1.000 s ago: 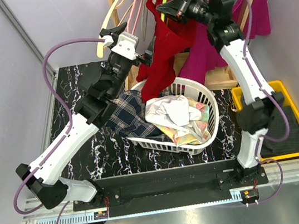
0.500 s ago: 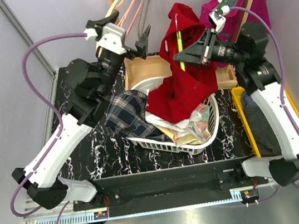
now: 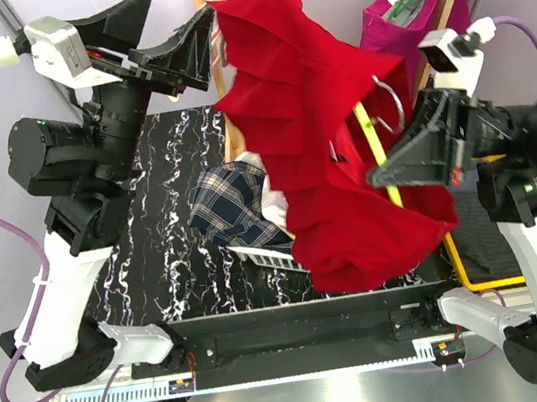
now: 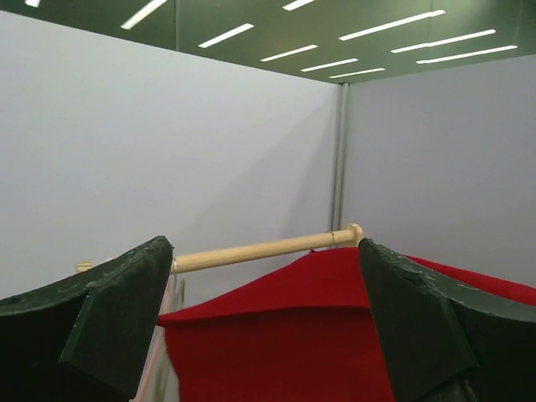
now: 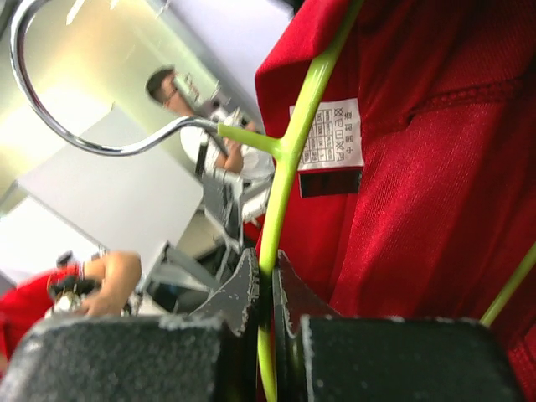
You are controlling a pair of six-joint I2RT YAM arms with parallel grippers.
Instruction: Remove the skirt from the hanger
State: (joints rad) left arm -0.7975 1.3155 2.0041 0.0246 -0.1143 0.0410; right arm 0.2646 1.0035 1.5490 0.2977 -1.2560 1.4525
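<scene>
The right gripper [image 5: 266, 280] was clamped shut on the thin lime-green plastic bar of the hanger [image 5: 289, 146], just below its bent steel hook [image 5: 84, 142]. The red skirt [image 3: 322, 152], matte and softly pleated with a white care label [image 5: 327, 134] beside the hanger, fanned away from it towards the left gripper [image 4: 265, 310], whose jaws stood wide open and empty at the far hem. Done well, the left would likely bunch that matte cloth firmly and draw it off along the bar while the right kept the hanger from twisting.
</scene>
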